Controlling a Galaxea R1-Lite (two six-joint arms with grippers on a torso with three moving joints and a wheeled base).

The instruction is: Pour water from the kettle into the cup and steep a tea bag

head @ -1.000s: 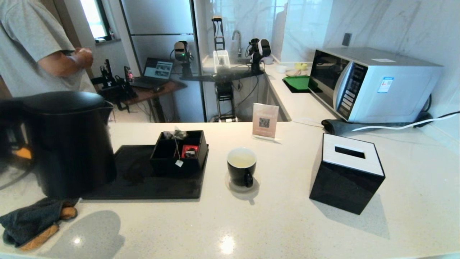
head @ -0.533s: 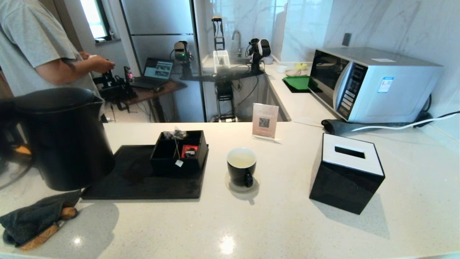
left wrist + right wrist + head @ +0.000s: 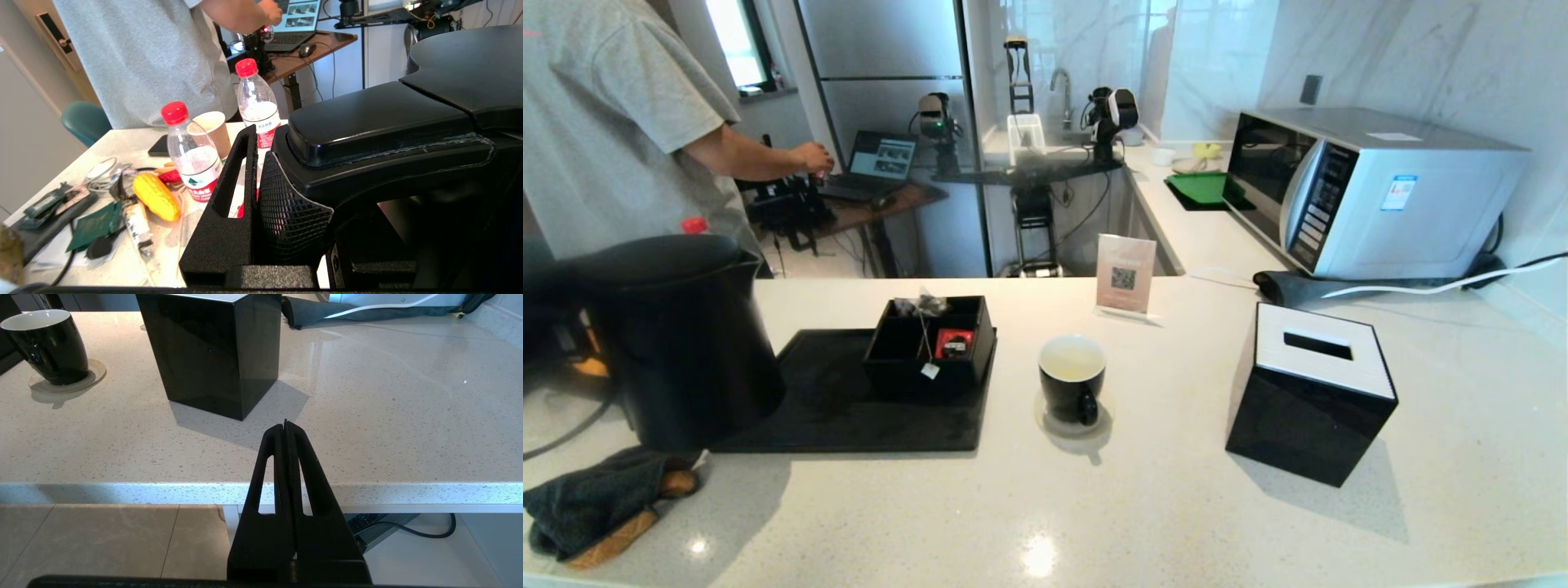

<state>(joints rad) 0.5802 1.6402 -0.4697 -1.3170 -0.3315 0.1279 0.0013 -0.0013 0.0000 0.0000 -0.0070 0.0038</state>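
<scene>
The matte black kettle (image 3: 678, 343) is upright at the counter's far left, by the left end of the tray. My left gripper (image 3: 269, 163) is shut on its loop handle (image 3: 367, 134); one finger (image 3: 233, 183) shows, the other is hidden behind the handle. The glossy black cup (image 3: 1072, 378) stands on a coaster mid-counter with pale water (image 3: 1072, 359) inside; the right wrist view also shows the cup (image 3: 49, 347). The tea bag (image 3: 921, 306) lies on the black box, its string and tag (image 3: 929, 371) hanging down the front. My right gripper (image 3: 285, 426) is shut and empty, below the counter's front edge.
A black tray (image 3: 849, 425) carries a divided black box (image 3: 907, 359) with a red packet (image 3: 953, 343). A black tissue box (image 3: 1311, 392) stands to the cup's right, a microwave (image 3: 1372, 192) behind. A dark cloth (image 3: 596, 506) lies front left. A person (image 3: 605, 122) stands behind the kettle.
The kettle rose a little, shifted left, then came down lower beside the tray. The person behind it reached toward the desk. The right arm stayed still.
</scene>
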